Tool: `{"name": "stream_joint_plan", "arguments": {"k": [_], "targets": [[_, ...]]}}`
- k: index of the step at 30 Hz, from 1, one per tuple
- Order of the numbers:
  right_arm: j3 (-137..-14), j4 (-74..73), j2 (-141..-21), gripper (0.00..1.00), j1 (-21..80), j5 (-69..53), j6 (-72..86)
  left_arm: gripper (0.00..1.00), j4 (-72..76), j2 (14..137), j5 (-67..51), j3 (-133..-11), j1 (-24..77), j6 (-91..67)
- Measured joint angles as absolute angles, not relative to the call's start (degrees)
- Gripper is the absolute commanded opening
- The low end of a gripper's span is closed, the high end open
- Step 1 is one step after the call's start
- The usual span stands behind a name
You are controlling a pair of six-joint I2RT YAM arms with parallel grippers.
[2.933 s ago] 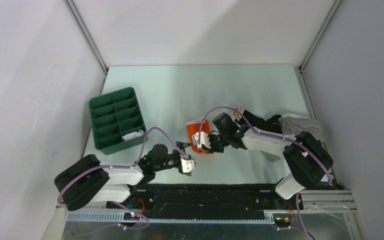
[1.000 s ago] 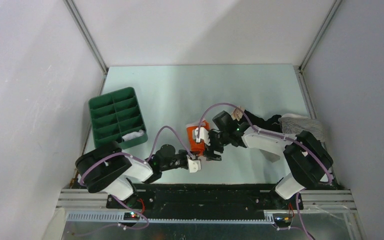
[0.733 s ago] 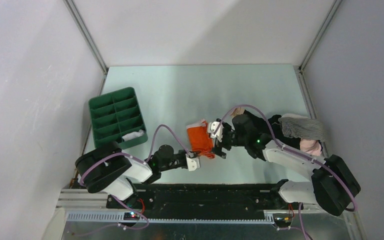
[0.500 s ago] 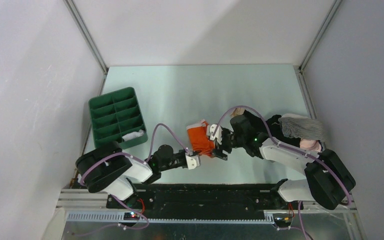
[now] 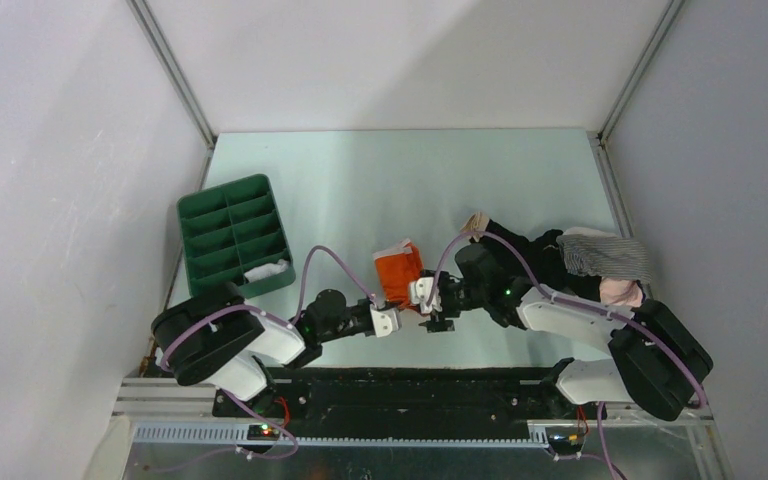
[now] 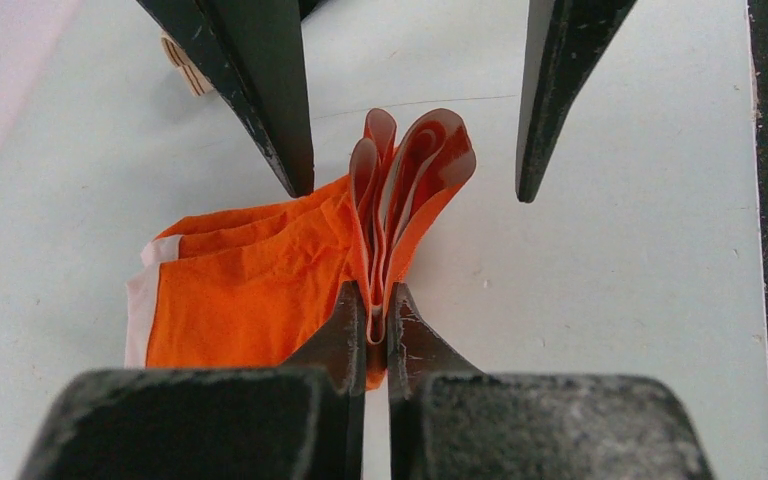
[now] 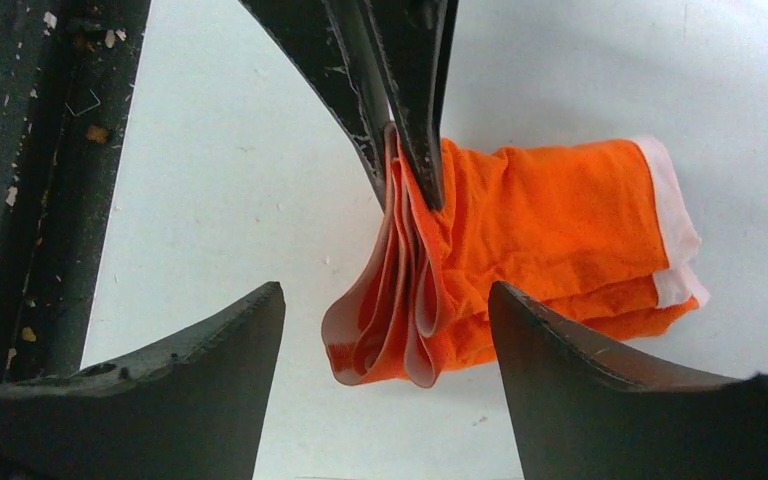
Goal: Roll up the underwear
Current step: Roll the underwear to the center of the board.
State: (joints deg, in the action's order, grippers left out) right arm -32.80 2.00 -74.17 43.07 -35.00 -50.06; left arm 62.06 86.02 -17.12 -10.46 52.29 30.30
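A pale green table is filling the walled work cell, seen from above. Two black and white robot arms are reaching in from its near edge: the left arm is lying low along that edge, and the right arm is stretching from the near right corner toward the middle.

A green compartment tray is sitting against the left edge, holding a white cloth in one of its near compartments. A pile of clothes, dark, striped grey and pink, is lying against the right edge.

The orange underwear is lying about midway between the left and right edges, closer to the near edge than the far one. It is folded into a flat bundle, with its white waistband on the end pointing toward the far edge and its looped layers standing up at the near end.

The left gripper is pinching those raised layers, its two fingers pressed together on the cloth. The right gripper is facing it with fingers spread wide, one on each side of the raised fold and touching neither the fabric nor the left gripper.
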Motion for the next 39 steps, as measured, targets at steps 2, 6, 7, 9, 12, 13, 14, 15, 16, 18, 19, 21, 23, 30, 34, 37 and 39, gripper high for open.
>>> {"name": "stream_joint_plan", "arguments": {"k": [2,6,7,9,12,13,14,15,16,18,19,21,23,30,34,37,39], "targets": [[-32.8,2.5,-74.2,0.73,43.8,-34.9,-50.2,0.00,62.1,86.0,-17.1,-10.5,52.1,30.0],[-32.7,4.9,-75.0,0.66,45.5,-33.3,-50.0,0.00,62.1,86.0,-17.0,-10.5,51.6,29.5],[-32.7,5.7,-75.4,0.64,45.8,-32.8,-50.0,0.00,62.1,86.0,-16.8,-10.5,51.4,29.3],[-32.7,6.8,-76.3,0.60,46.5,-31.5,-50.0,0.00,62.1,86.0,-16.6,-10.5,50.9,28.7],[-32.7,8.5,-77.5,0.56,47.1,-29.4,-49.9,0.00,62.1,86.0,-16.3,-10.5,49.9,27.7],[-32.7,8.7,-77.7,0.55,47.2,-28.9,-49.8,0.00,62.1,86.0,-16.3,-10.5,49.7,27.5],[-32.7,9.0,-77.9,0.55,47.3,-28.3,-49.8,0.00,62.1,86.0,-16.2,-10.5,49.4,27.2],[-32.7,9.1,-78.1,0.53,47.5,-27.6,-49.8,0.00,62.1,86.0,-16.2,-10.5,49.3,26.9],[-32.7,9.3,-78.2,0.53,47.6,-27.0,-49.6,0.00,62.1,86.0,-16.2,-10.5,49.1,26.8],[-32.7,9.5,-78.3,0.52,47.8,-25.7,-49.3,0.00,62.0,86.0,-16.2,-10.5,48.7,26.4],[-32.7,9.5,-78.4,0.52,47.9,-25.3,-48.9,0.00,62.0,86.0,-16.1,-10.5,48.6,26.2],[-32.7,9.8,-78.5,0.47,48.2,-24.3,-47.8,0.00,62.0,86.0,-16.0,-10.5,48.5,25.5],[-32.7,9.8,-78.6,0.37,48.6,-23.7,-46.7,0.00,62.0,86.0,-15.7,-10.5,48.5,25.0],[-32.9,9.3,-79.0,0.06,48.5,-24.0,-40.8,0.00,59.5,85.3,-16.0,-10.5,48.5,22.4],[-36.4,5.5,-81.1,0.01,46.6,-27.3,-34.8,0.00,55.4,82.4,-15.2,-10.5,48.4,17.8],[-39.4,2.5,-83.9,0.01,44.6,-31.2,-29.3,0.00,51.1,79.7,-14.7,-10.6,48.4,13.3],[-40.3,1.4,-85.4,0.00,43.2,-34.2,-26.4,0.00,48.6,78.4,-15.0,-10.8,48.4,11.0]]}}
